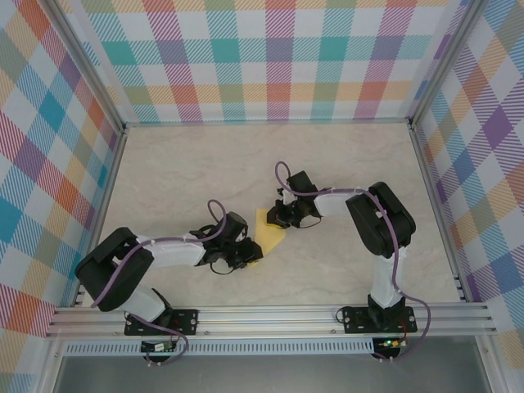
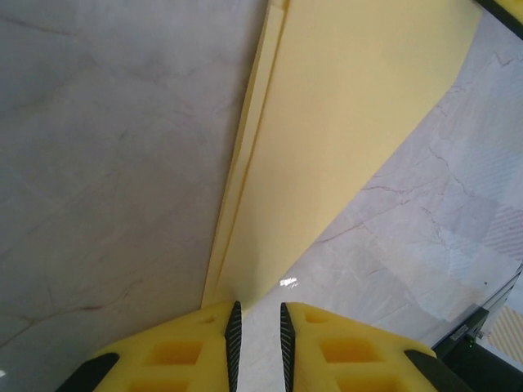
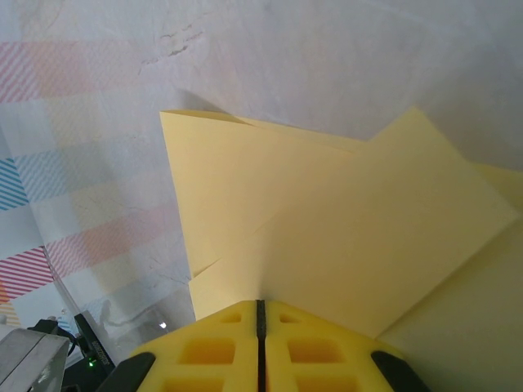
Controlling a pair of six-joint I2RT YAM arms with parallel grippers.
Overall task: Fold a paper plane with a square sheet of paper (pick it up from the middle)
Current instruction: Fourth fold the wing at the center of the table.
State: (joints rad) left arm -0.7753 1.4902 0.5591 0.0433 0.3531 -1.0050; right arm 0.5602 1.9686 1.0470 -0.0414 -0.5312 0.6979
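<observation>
Several folded layers overlap in the yellow paper

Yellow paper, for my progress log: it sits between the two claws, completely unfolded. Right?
No. The yellow paper is already folded, with flaps overlapping, as the right wrist view shows. It does sit between the left claw and the right claw.

From above, the left claw and right claw cover parts of the yellow paper, and its folds are too small to read. The left wrist view cuts it off at the top and hides its near corner behind the claw. The right wrist view cuts it at the right; you cannot tell whether the closed pads pinch it.
</observation>
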